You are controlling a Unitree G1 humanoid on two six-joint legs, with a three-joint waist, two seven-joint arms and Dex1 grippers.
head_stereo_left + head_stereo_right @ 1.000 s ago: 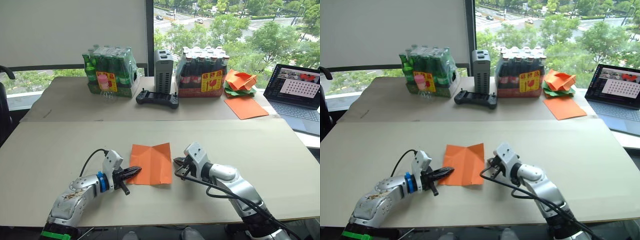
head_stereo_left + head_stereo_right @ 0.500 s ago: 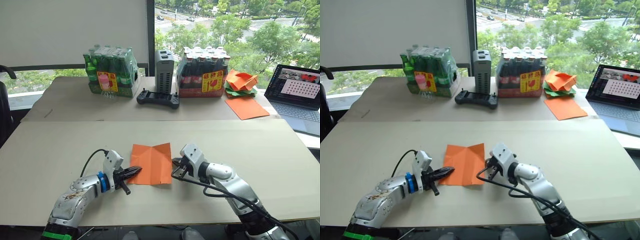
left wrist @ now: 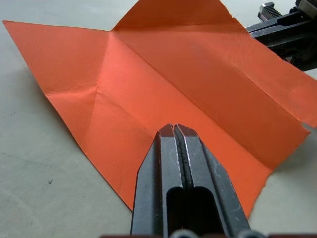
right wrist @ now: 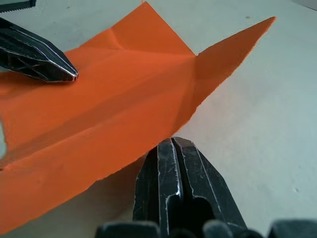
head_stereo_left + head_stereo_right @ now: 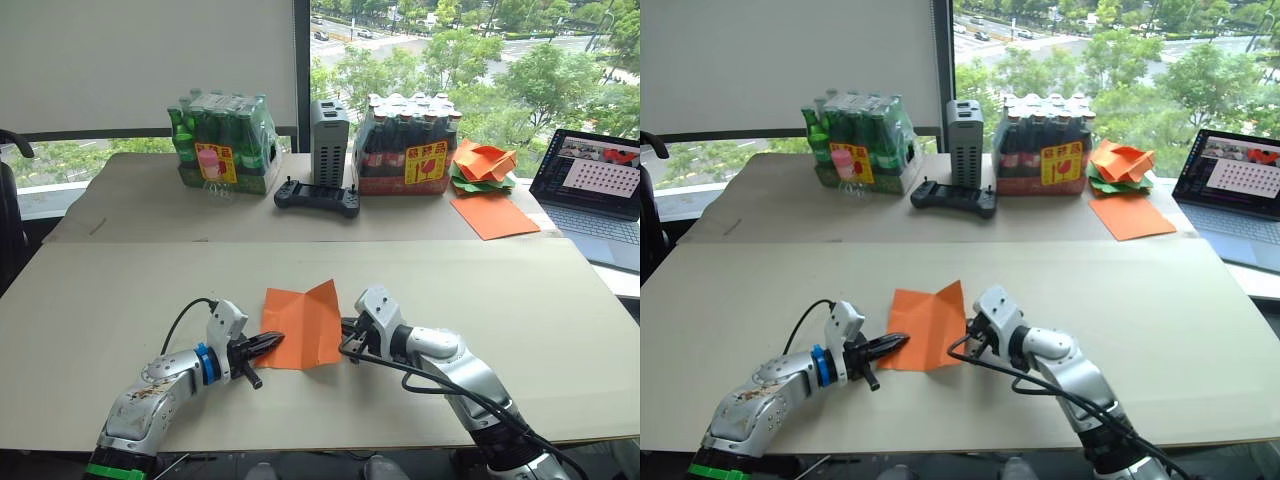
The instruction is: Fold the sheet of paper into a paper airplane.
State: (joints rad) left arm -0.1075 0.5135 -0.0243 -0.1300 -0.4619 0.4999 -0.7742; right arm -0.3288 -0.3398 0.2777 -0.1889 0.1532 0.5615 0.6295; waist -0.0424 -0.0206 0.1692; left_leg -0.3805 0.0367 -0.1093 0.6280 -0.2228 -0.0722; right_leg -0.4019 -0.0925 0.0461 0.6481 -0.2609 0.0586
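Observation:
The sheet of paper (image 5: 303, 325), orange with crease lines, lies on the near table (image 5: 100, 300) between my two grippers. My left gripper (image 5: 272, 342) is shut, its tips pressing down on the sheet's near left part (image 3: 148, 89). My right gripper (image 5: 347, 338) is also shut, with its tips (image 4: 171, 144) tucked at the sheet's right edge. That right side of the paper (image 4: 124, 99) curls up off the table, its far right corner pointing upward. No finished paper airplane is in view.
On the far table stand a green bottle pack (image 5: 222, 140), a grey box (image 5: 329, 140), a dark bottle pack (image 5: 410, 145) and a black controller (image 5: 317, 196). A heap of orange and green paper shapes (image 5: 482, 163), a smooth orange sheet (image 5: 492, 214) and a laptop (image 5: 598, 190) sit at the right.
My right gripper has slid left into the sheet's right edge, and that side's far corner has risen off the table. The left gripper has stayed pressed on the paper.

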